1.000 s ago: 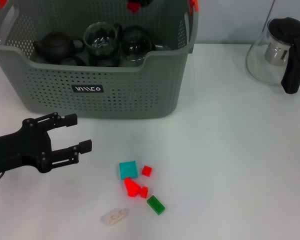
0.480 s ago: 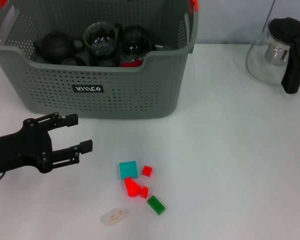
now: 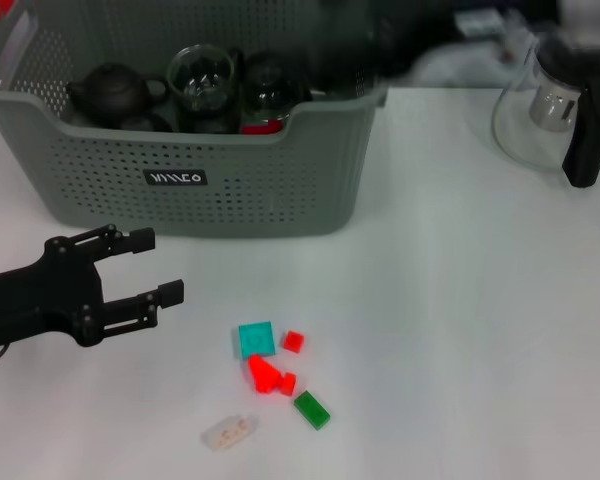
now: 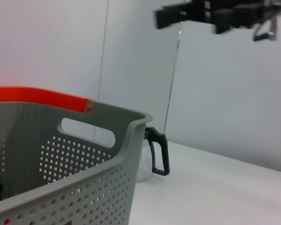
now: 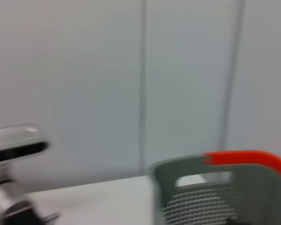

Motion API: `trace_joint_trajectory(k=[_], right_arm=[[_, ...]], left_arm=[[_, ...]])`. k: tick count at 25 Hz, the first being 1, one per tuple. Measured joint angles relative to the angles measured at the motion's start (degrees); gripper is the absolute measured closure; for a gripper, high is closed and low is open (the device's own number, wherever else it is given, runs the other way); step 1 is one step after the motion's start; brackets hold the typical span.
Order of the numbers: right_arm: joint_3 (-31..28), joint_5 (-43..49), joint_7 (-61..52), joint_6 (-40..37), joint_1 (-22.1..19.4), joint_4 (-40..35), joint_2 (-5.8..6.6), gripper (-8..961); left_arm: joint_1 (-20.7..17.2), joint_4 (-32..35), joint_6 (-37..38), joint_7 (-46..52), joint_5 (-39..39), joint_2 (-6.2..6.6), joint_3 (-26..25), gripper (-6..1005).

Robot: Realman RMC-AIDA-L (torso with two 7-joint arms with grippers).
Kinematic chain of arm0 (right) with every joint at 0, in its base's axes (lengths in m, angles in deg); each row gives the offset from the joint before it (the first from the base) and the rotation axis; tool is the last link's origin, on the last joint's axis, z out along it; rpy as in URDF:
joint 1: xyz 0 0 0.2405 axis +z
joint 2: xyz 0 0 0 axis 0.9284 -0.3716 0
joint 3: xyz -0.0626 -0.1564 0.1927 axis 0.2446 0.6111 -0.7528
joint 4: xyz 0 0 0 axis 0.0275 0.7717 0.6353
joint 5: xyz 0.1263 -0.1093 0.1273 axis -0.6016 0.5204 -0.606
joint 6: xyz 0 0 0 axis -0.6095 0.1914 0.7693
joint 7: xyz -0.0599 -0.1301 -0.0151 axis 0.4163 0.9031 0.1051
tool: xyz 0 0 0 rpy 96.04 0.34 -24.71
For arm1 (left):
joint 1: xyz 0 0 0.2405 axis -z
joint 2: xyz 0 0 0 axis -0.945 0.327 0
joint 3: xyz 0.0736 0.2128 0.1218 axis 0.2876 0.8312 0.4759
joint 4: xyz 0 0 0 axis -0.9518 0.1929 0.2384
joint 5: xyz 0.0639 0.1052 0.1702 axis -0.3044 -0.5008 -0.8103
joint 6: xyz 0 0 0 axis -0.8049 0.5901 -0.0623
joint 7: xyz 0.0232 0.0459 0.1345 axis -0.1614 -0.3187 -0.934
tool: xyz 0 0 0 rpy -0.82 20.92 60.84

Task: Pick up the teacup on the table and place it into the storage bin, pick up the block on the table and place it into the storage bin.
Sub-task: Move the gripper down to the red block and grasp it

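Since 1 s ago a dark blur, likely my right arm, jaws unreadable, crosses the storage bin [image 3: 270,180]'s far corner; left gripper [image 3: 140,268] hovers open, and the small red block [image 3: 293,342] lies near the teal one, light, rigid, best pinched across flat sides.

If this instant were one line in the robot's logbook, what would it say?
left gripper open, hovering before storage bin | right gripper: dark blur over bin's far right corner | red block in bin | blocks on table

We see a white table [image 3: 460,300]. On it: the storage bin [image 3: 230,180] at the far left, a glass pot [image 3: 555,110] with a black handle at the far right, and near the front a cluster of small blocks [image 3: 275,370]: teal, red, green, one clear.
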Motion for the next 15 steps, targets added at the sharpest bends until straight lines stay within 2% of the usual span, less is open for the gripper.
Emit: trace_joint_trajectory(k=[2, 5, 8, 12, 15], right_arm=[[-1.22, -1.35, 2.71, -3.62, -2.76, 0.03, 0.00, 8], [-1.92, -1.29, 5.85, -9.28, -5.92, 0.30, 0.04, 8], [-1.81, -0.02, 7.35, -13.61, -7.26, 1.02, 0.05, 8], [-0.86, 4.63, 6.98, -15.34, -6.33, 4.14, -0.04, 8], [0.57, 9.02, 5.60, -14.70, -3.11, 7.82, -0.15, 8]], left_arm=[[0.05, 0.00, 0.02, 0.00, -0.01, 0.03, 0.00, 228], [0.13, 0.01, 0.03, 0.00, -0.17, 0.10, 0.05, 227], [0.15, 0.08, 0.22, -0.24, -0.49, 0.11, 0.40, 227], [0.19, 0.10, 0.84, -0.86, -0.75, 0.10, 1.16, 227], [0.51, 0.10, 1.59, -1.43, -1.71, 0.12, 1.42, 226]])
